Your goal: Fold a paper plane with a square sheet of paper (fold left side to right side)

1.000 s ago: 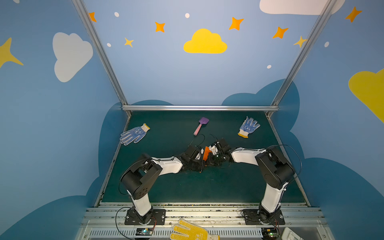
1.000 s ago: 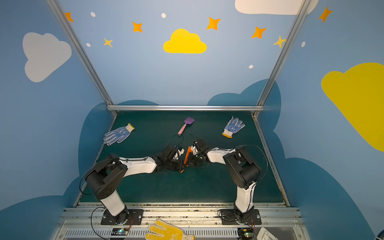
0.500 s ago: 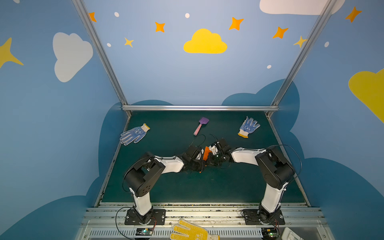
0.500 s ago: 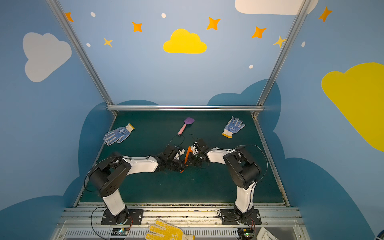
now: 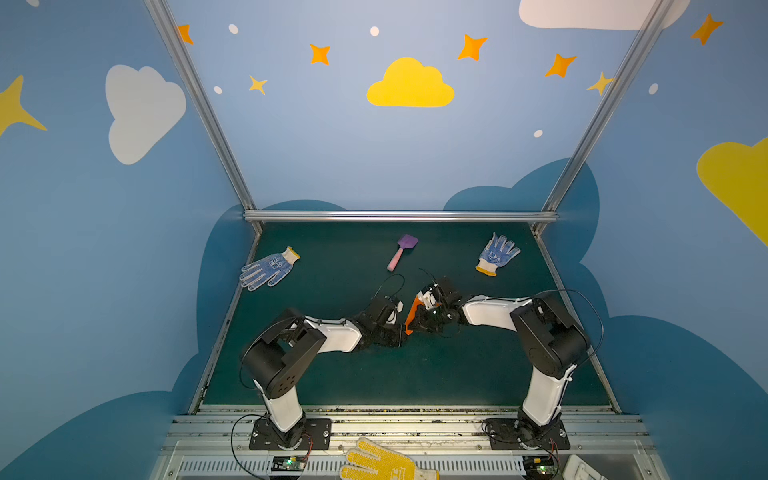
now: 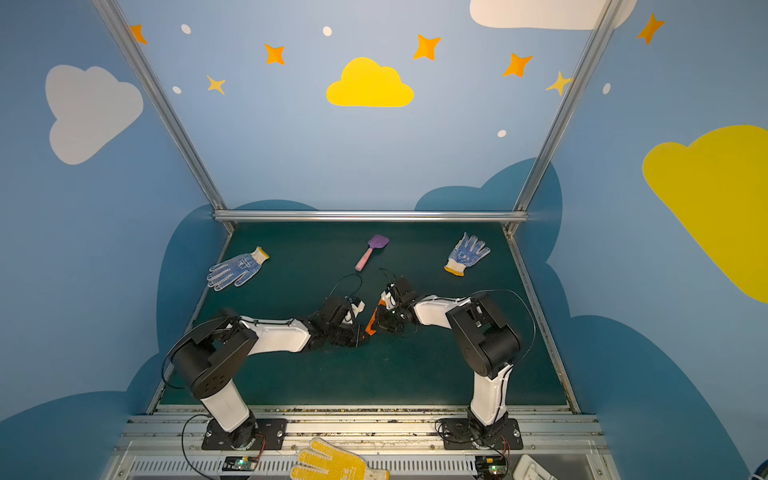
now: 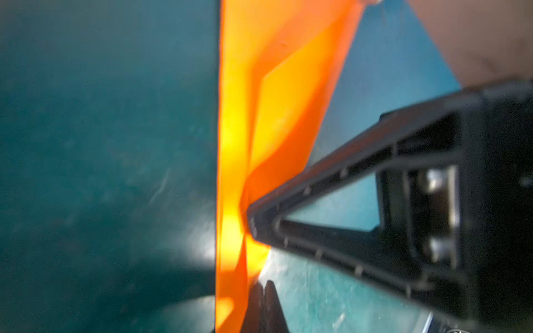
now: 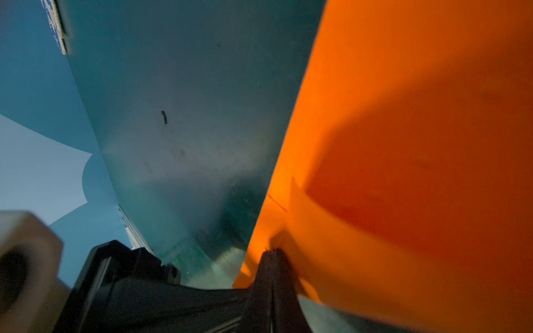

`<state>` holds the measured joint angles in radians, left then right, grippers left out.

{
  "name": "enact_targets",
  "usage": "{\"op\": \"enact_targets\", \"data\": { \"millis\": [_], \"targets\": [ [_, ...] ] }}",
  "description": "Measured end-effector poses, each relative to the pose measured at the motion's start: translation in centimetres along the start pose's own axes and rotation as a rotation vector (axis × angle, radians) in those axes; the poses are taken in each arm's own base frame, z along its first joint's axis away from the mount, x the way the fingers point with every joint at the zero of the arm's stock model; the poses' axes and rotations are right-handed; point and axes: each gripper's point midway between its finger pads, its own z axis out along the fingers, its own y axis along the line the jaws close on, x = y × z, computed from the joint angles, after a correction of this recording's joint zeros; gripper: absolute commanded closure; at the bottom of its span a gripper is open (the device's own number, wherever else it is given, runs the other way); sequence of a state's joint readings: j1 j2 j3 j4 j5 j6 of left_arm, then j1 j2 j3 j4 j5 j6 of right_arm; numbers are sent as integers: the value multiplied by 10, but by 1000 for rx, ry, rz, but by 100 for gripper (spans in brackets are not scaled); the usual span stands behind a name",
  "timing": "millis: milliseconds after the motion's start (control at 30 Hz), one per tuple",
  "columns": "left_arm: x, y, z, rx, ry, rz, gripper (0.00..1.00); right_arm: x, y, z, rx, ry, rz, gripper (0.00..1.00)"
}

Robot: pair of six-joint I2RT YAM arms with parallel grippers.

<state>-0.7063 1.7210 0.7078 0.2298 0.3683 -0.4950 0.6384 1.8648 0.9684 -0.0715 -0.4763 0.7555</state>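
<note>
Creased bright-orange paper sheet (image 5: 412, 312) stands on edge, near the purple-headed pink plastic spatula (image 5: 401, 250), on its robot side. right gripper (image 8: 271, 259) jaws pinch the paper. left gripper (image 7: 262, 288) jaws are pressed together against the paper edge; can't tell if they grip it.

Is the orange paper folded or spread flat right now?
Folded. The paper shows creased, overlapping layers in the left wrist view and stands as a narrow strip between the left gripper and right gripper, both shut.

No lettering can be read; the blue-dotted glove (image 5: 268, 270) bears an illegible print.
</note>
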Motion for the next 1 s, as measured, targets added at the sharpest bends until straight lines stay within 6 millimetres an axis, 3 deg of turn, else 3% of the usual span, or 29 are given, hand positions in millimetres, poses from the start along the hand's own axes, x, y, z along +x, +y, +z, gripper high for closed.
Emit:
{"op": "enact_targets", "data": {
  "millis": [433, 733, 1000],
  "targets": [
    [22, 16, -31, -17, -29, -83, 97, 1, -1, 1, -15, -10, 20, 100],
    [-5, -19, -30, 51, -69, -73, 97, 0, -1, 1, -35, -31, 61, 100],
    [-14, -17, -11, 32, -55, -82, 97, 0, -1, 1, -44, -38, 84, 100]
  ]
}}
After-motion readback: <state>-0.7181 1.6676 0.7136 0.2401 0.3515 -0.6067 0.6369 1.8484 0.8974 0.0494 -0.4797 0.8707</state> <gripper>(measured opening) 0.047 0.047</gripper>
